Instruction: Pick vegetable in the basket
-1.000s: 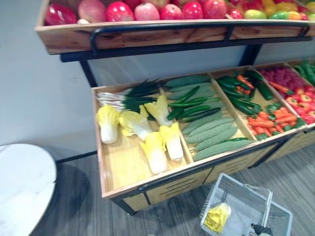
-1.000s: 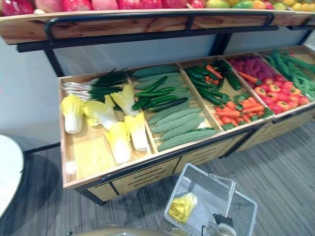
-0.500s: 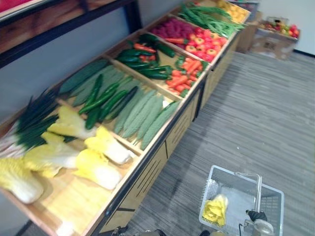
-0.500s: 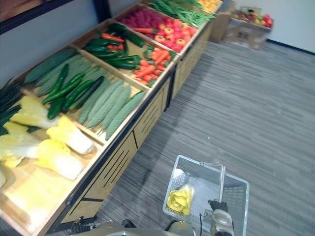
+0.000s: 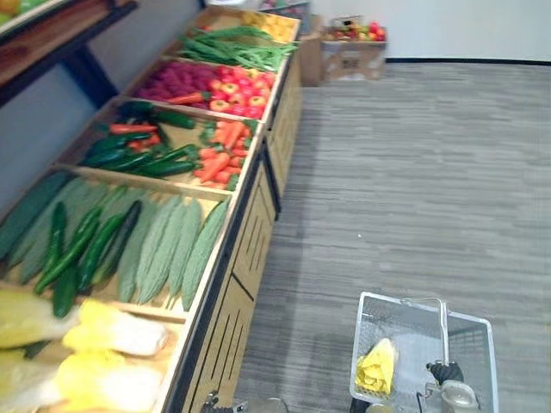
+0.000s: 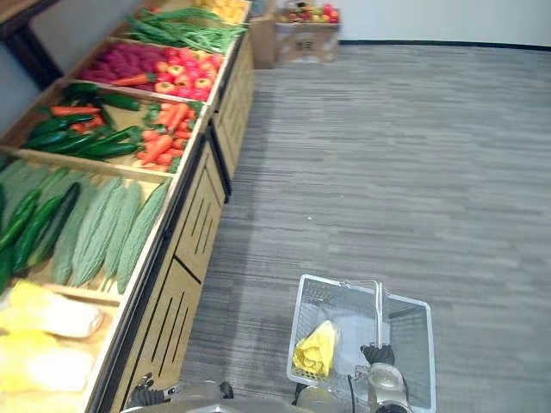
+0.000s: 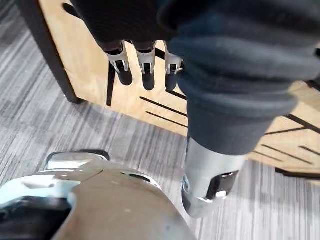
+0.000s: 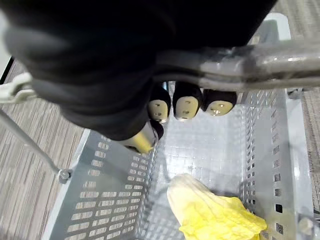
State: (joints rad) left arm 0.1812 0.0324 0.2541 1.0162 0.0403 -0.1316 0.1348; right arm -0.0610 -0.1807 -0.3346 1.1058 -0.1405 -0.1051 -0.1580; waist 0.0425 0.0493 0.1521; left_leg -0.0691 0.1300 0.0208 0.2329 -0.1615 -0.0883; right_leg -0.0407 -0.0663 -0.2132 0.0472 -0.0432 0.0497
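Right robot hand (image 8: 186,106) curled round the handle (image 8: 250,62) of the basket (image 8: 110,200); a yellow cabbage (image 8: 212,215) lies inside. Left robot hand (image 7: 145,62) hangs with fingers relaxed, empty, near the wooden stand (image 7: 85,65).

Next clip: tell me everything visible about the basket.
The basket is rectangular, light grey and plastic, with perforated walls and a bar handle. The right robot hand curls its fingers round that handle, holding the basket level over the grey floor, apart from the wooden stand. One yellow leafy cabbage lies inside on its bottom.
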